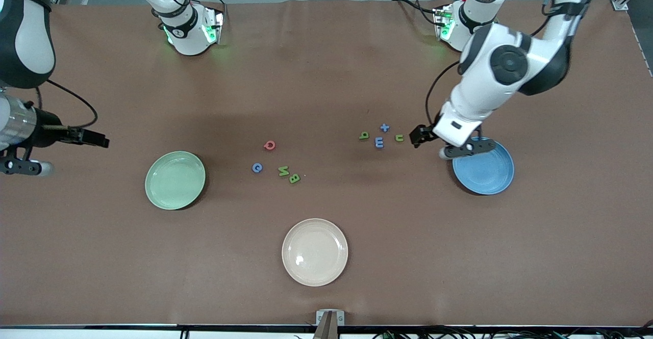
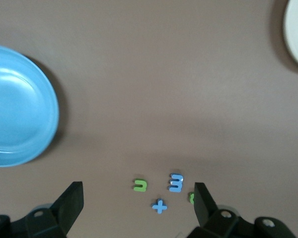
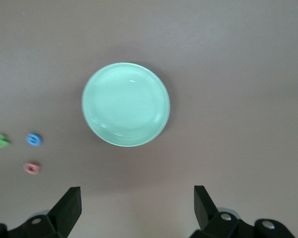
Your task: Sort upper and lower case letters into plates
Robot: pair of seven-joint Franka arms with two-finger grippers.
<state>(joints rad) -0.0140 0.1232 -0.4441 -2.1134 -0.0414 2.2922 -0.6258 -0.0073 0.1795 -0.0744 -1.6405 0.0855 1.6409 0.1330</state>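
Observation:
Four letters lie mid-table: red (image 1: 269,146), blue (image 1: 257,167) and two green (image 1: 283,171) (image 1: 294,178). Four more lie toward the left arm's end: green (image 1: 363,135), blue (image 1: 384,127), blue (image 1: 379,142), green (image 1: 399,137). The mint green plate (image 1: 175,180) and sky blue plate (image 1: 483,173) are empty. My left gripper (image 1: 421,135) hangs open between that second group and the sky blue plate; its wrist view shows the gripper (image 2: 138,191) above a green letter (image 2: 140,185) and two blue ones (image 2: 175,182) (image 2: 159,206). My right gripper (image 1: 94,138) (image 3: 137,191) waits open, holding nothing, near the mint green plate (image 3: 125,104).
An empty cream-beige plate (image 1: 315,252) lies nearest the front camera, mid-table. Both arm bases stand along the table's edge farthest from that camera. Brown cloth covers the whole table.

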